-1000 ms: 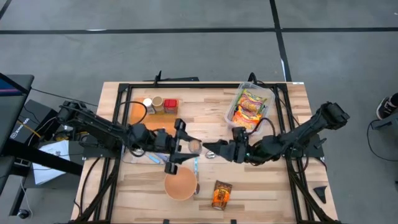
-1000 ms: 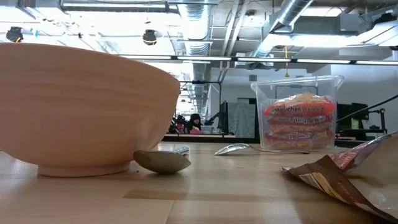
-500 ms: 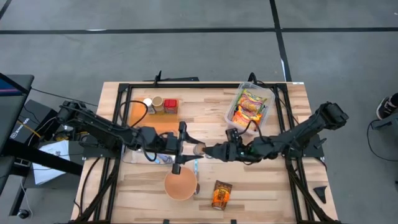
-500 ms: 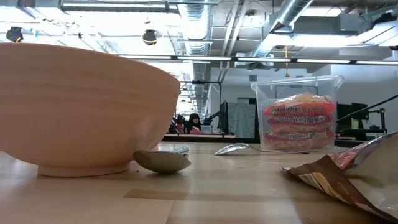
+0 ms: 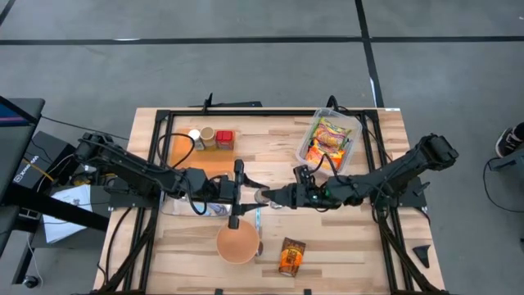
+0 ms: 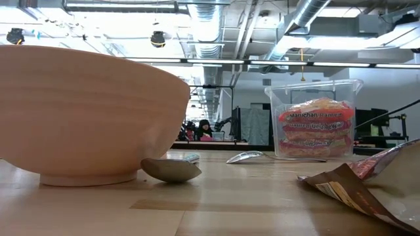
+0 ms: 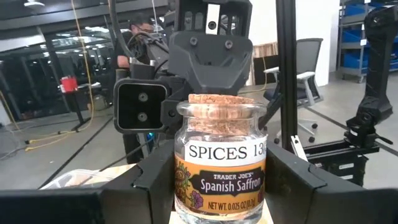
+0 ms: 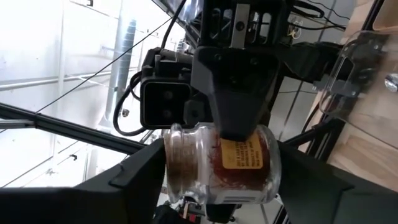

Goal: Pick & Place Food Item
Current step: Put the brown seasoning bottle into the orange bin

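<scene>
Both grippers have drawn slightly closer since one second ago: in the high view they now meet at frame centre, where earlier they already stood close together.

The left gripper [image 5: 242, 194] pinches the spice jar [image 7: 221, 158], one finger pressed to each side of the glass. The right gripper [image 5: 270, 197] reaches in from the opposite side with its fingers spread to either side of the same jar [image 8: 217, 163]; the pictures do not show whether they touch the glass. The jar is held above the table [image 5: 368, 254] at the centre of the high view, just above the wooden bowl [image 5: 237, 243].

Legible text on the jar label: "SPICES 13", "TRADER JOE'S", "Spanish Saffron", "NET WT 0.025 OZ". The jar carries a cork stopper [image 7: 221, 99].

On the light wooden table, lower centre of the high view, an orange snack packet [image 5: 291, 256] lies to the right of the bowl. A clear plastic tub [image 5: 330, 139] of noodle packets sits upper right; the low view shows red lettering on the packets, partly readable as "Maruchan". Small jars [image 5: 211, 138] stand upper left on an orange board [image 5: 182, 149].

In the low view, a spoon [image 6: 172, 170] rests beside the bowl. Beyond the table lies a workshop with exposed ceiling ducts and strip lights, and a person [image 6: 206, 129] is far off.
</scene>
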Tool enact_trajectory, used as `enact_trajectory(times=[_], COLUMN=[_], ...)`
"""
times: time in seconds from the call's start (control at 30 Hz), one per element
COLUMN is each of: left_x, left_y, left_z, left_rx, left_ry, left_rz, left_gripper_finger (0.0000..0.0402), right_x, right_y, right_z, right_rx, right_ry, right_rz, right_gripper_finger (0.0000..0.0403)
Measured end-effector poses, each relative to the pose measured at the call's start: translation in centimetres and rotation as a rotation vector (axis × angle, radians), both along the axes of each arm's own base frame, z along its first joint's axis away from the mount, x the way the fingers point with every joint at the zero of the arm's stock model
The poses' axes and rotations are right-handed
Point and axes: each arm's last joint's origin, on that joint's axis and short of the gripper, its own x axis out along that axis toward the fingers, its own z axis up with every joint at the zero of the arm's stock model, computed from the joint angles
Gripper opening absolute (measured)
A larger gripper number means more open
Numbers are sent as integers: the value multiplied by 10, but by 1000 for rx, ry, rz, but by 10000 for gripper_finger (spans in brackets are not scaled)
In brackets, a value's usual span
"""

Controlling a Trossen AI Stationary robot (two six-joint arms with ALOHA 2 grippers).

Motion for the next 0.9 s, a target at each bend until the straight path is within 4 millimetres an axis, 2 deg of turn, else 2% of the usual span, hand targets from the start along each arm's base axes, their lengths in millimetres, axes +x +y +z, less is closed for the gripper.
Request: enact_trajectory(times=[0.13,0.3,0.33,0.5,0.57,0.63,0.73,0.9], left_x=[0,0,0,0,-2,-7,-19,-46], left_y=[1,2,2,6,7,9,11,9], left_z=[0,0,0,-5,-7,-9,-2,17], left_rx=[2,-22,-27,-40,-28,-5,11,-22], left_ry=[-1,4,6,63,94,142,177,173], left_rz=[6,34,46,145,154,172,183,142], left_gripper_finger=[182,186,202,328,362,380,381,339], right_x=[0,0,0,0,0,0,-1,-2], right_y=[0,0,0,-1,0,0,2,-2], right_z=[0,0,0,1,2,2,0,-10], right_rx=[1,5,1,-25,-24,-23,-26,-33], right_ry=[-1,-1,-1,-5,-9,-11,17,151], right_rz=[-2,-3,-4,-15,-12,3,14,-20], right_gripper_finger=[240,238,239,239,239,239,239,238])
